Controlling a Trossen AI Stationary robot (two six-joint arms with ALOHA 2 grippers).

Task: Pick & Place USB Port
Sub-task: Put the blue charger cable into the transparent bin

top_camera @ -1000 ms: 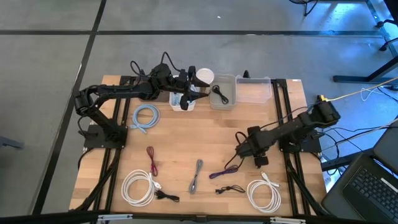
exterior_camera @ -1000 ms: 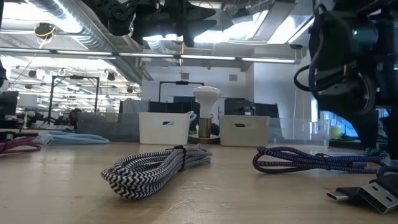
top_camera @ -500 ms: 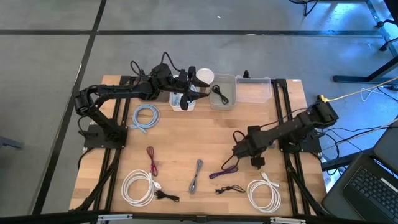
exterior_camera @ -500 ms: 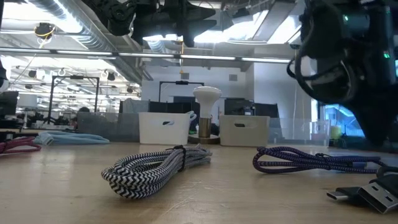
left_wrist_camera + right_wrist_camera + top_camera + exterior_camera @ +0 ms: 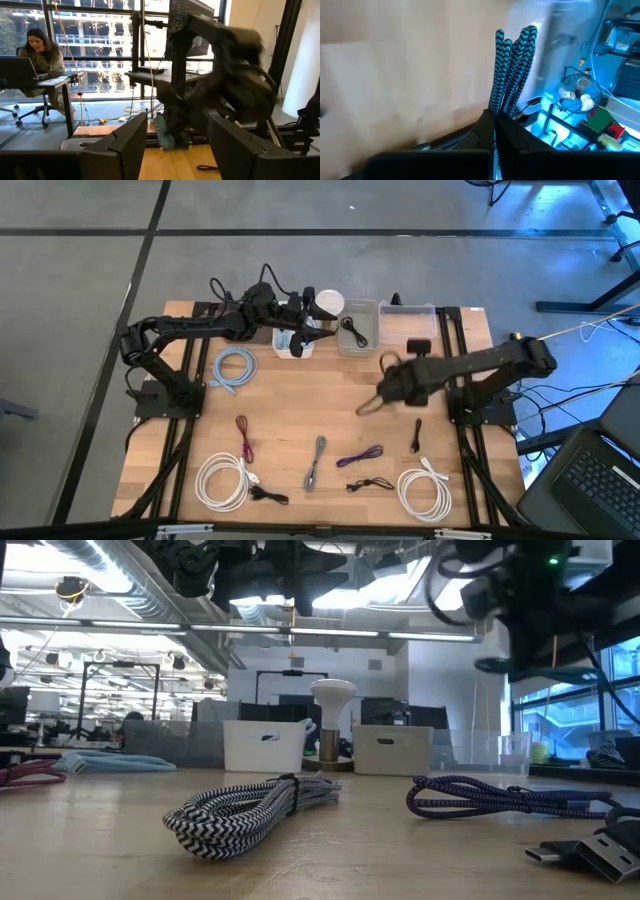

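Care matters now: with the right gripper [image 5: 377, 398] pinched shut on a looped cable [image 5: 512, 70] above mid-table, carry it level to the back bins [image 5: 358, 326] without swinging, while the left gripper [image 5: 310, 318] hangs open there.

- Table [image 5: 300, 420]: light wood.
- Held cable [image 5: 512, 70]: teal-and-black zigzag braid.
- Coiled cable [image 5: 250, 810]: black-and-white zigzag braid.
- Cable [image 5: 500, 798]: purple-and-black braid.
- Cable [image 5: 243, 437]: red.
- Coil [image 5: 235, 368]: pale blue.
- Coils [image 5: 222, 481]: white.
- Bins [image 5: 264, 747]: white, light grey and clear.
- Arms [image 5: 190, 328]: dark.
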